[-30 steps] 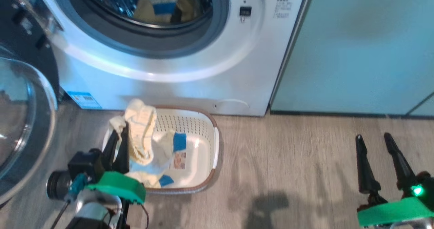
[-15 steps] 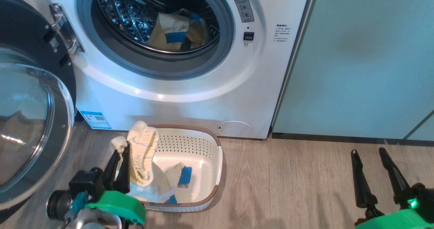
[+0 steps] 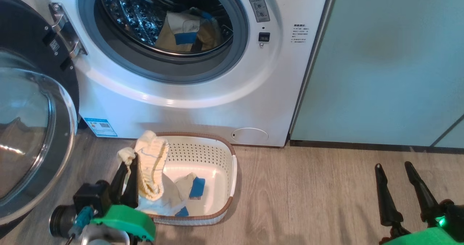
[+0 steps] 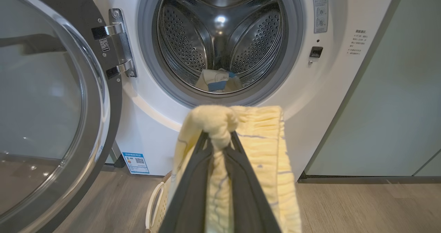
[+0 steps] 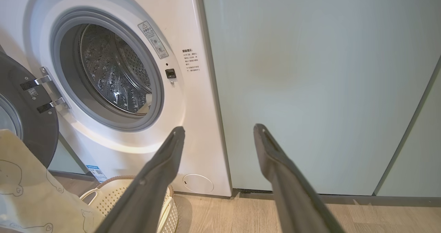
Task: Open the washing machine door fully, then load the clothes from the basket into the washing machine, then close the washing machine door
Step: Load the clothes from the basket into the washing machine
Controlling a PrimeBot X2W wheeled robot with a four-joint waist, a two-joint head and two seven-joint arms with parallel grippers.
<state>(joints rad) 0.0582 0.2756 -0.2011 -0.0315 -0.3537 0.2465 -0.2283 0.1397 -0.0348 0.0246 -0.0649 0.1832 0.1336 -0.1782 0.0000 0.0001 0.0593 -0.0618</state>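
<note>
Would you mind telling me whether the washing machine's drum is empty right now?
No, a cream garment with a blue patch lies inside the steel drum of the washing machine.

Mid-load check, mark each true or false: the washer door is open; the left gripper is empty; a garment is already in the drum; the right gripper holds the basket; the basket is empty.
1. The washing machine door stands open. True.
2. The left gripper is empty. False: it is shut on a cream-yellow garment.
3. Clothing lies in the drum. True: a piece with a blue patch is inside.
4. The right gripper holds the basket. False: it is open, off to the basket's right and apart from it.
5. The basket is empty. False: fabric with blue patches lies in it.
</note>
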